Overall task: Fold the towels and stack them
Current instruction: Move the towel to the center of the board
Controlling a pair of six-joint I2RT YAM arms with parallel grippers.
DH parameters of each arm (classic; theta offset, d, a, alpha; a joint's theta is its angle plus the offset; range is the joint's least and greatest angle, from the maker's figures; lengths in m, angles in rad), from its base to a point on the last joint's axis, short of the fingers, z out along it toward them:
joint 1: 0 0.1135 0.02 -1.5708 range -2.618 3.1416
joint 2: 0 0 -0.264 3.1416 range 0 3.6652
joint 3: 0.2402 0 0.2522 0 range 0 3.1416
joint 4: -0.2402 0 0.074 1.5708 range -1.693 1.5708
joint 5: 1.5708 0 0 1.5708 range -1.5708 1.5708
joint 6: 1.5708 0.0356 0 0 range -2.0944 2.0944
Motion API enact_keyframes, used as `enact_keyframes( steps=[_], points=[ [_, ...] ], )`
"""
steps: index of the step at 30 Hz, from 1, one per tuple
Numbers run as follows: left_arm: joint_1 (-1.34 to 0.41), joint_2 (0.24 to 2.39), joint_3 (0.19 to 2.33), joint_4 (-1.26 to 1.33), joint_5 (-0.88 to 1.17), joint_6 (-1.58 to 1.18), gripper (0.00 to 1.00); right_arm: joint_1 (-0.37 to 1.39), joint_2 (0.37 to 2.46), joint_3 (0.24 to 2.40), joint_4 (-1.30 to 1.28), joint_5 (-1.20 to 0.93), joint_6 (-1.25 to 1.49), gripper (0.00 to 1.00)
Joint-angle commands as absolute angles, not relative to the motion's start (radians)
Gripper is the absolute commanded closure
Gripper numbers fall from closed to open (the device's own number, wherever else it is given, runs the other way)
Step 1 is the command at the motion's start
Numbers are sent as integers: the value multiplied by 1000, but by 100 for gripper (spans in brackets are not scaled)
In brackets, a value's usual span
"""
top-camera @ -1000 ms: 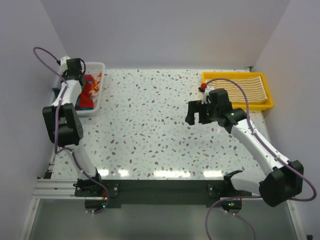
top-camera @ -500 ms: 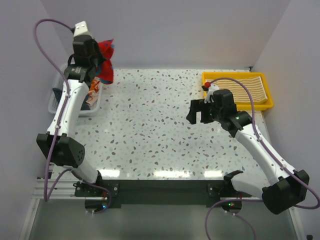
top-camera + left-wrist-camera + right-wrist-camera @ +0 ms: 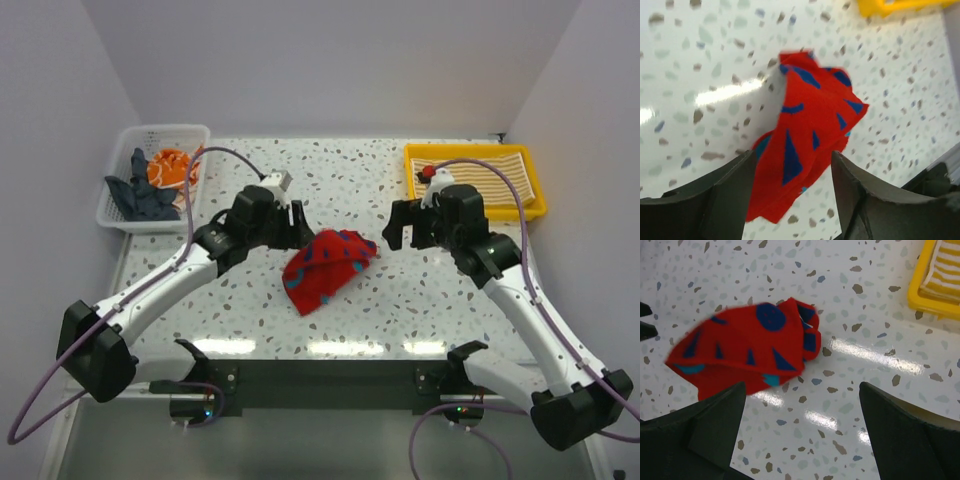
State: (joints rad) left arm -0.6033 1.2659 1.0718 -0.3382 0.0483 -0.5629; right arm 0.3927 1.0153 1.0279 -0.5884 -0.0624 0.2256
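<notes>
White speckled terrazzo table [image 3: 400, 300], surface glossy with glare strips along the near edge. One red towel [image 3: 325, 266] with blue marks lies crumpled and unfolded about mid-table. White mesh basket [image 3: 165, 129] stands far-left of the red towel, well apart. Yellow plastic tray [image 3: 470, 148] stands far-right of it, also apart

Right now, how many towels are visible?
4: red towel mid-table, striped towel in the yellow tray, orange towel and dark towel in the basket; others may be hidden.
</notes>
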Motion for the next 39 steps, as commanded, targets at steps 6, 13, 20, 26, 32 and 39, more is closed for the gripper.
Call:
enact_keyframes(
  steps=[6,13,20,26,32,39],
  points=[
    [-612,1197,809,-341,18,-586,13,396,1087,930,-623,-124,209,5],
    [-707,1279,837,-311,91,-509,13,399,1209,876,-539,-68,282,17],
    [-972,1488,1043,-282,-139,-382,17,365,1322,900,-506,55,354,26],
    [-1132,1753,1279,-284,-305,-331,26,234,1321,850,-450,3,445,24],
    [-1192,1925,1419,-265,-379,-273,35,134,1302,785,-410,-63,482,22],
    [-1210,2019,1448,-212,-501,-224,44,101,1305,724,-364,-117,497,21]
  ],
)
